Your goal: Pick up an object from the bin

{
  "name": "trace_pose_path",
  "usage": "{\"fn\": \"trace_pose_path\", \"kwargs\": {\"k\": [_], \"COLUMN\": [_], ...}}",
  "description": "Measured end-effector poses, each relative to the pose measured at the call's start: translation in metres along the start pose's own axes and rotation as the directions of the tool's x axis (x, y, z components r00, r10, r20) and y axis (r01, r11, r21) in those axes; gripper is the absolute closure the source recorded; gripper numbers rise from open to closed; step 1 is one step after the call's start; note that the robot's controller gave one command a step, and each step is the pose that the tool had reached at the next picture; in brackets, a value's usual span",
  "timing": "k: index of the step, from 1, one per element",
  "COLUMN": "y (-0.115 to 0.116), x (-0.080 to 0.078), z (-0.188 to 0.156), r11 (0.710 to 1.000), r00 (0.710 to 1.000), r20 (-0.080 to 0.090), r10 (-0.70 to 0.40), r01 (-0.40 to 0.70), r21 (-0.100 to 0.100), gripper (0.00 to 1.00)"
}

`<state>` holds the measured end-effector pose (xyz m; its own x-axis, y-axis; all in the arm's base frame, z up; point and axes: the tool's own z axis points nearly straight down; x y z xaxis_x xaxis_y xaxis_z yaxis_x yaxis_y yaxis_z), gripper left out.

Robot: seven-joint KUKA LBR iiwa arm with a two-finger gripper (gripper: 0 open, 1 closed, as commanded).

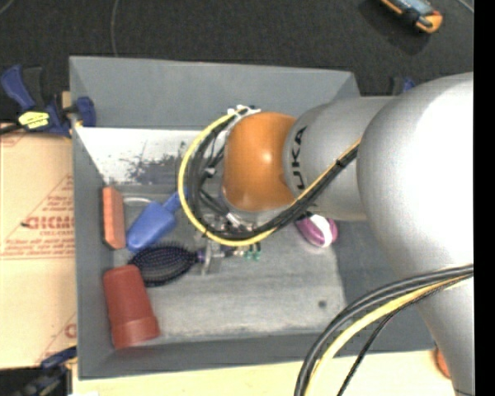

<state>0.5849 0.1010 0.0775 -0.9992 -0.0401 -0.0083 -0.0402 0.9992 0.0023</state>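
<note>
Jaws' spread cannot be told; one black brush (161, 264), one red cup (130, 308) lie nearby.

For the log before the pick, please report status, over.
Gripper low at centre of bin, at handle end of dark hairbrush. Hold not confirmed: orange wrist cover blocks view. Blue plastic piece and red cup crowd close by.

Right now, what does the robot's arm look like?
The arm is fat, round and shiny silver-grey. Near its end sits a smooth orange cover shaped like a ball. Black letters are printed on the silver part beside it. Yellow and black cables loop around the orange cover, and more run along the arm.
</note>
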Motion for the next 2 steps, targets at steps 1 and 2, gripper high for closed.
{"fn": "trace_pose_path", "kwargs": {"k": [1,2], "y": [0.0,0.0], "x": [0.001,0.001], "z": [-0.032,-0.072], "r11": [1.0,1.0], "r00": [1.0,1.0], "r20": [-0.005,-0.006], "r10": [0.001,0.002], "r01": [-0.001,-0.002], "r21": [0.0,0.0], "gripper": [1.0,1.0]}}
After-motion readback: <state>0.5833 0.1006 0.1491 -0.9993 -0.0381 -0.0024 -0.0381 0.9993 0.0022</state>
